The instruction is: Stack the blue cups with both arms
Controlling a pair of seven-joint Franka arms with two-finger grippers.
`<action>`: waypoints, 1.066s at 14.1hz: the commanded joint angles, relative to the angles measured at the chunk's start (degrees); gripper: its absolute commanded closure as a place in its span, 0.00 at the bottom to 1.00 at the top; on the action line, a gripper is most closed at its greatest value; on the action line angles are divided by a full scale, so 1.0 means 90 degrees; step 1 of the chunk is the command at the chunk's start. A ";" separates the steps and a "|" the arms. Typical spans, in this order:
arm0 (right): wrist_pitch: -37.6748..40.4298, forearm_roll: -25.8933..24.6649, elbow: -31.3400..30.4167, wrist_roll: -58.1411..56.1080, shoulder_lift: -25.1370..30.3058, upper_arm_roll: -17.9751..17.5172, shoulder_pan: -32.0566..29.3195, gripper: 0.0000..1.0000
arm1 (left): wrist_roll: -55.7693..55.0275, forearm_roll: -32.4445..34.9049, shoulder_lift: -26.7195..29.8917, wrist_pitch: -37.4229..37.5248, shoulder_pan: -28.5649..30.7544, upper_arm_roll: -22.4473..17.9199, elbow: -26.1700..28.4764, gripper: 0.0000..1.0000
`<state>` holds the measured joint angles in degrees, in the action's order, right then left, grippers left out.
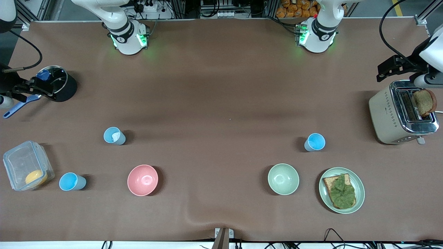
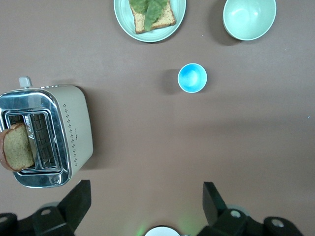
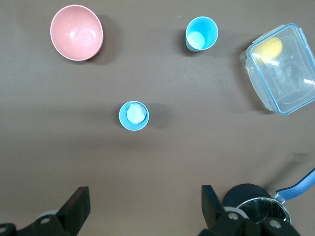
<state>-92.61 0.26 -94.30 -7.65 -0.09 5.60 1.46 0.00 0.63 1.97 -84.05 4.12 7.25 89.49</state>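
Note:
Three blue cups stand upright and apart on the brown table. One cup [image 1: 114, 136] with a whitish inside stands toward the right arm's end and also shows in the right wrist view [image 3: 133, 115]. A second cup [image 1: 72, 182] stands nearer the front camera beside the clear container and also shows in the right wrist view [image 3: 201, 33]. The third cup [image 1: 315, 142] stands toward the left arm's end and also shows in the left wrist view [image 2: 192, 77]. My left gripper [image 2: 146, 189] and right gripper [image 3: 145, 192] are open, empty, high over the table near their bases.
A pink bowl [image 1: 142, 180], a pale green bowl [image 1: 283, 178] and a plate with toast and lettuce [image 1: 360, 186] lie near the front edge. A toaster [image 1: 387, 114] holds bread at the left arm's end. A clear container [image 1: 20, 162] and black pot [image 1: 65, 90] are at the right arm's end.

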 commanded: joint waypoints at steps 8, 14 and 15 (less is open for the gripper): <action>-0.0003 -0.0068 -0.0030 -0.0039 0.0069 0.0012 0.0053 0.00 | 0.0098 0.0066 -0.0268 0.0139 0.0030 0.0034 -0.0334 0.00; 0.0016 -0.0059 -0.0030 -0.0039 0.0069 0.0012 0.0043 0.00 | -0.0028 0.0066 -0.0277 0.0285 0.0059 0.0044 -0.0207 0.00; 0.0016 -0.0059 -0.0039 -0.0039 0.0069 0.0012 0.0053 0.00 | -0.0078 0.0066 -0.0306 0.0489 0.0069 0.0044 -0.0178 0.00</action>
<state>-92.61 0.26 -94.30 -7.66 -0.09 5.60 1.47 -0.08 0.67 -0.25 -82.28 4.31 7.34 88.24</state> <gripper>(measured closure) 0.000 0.000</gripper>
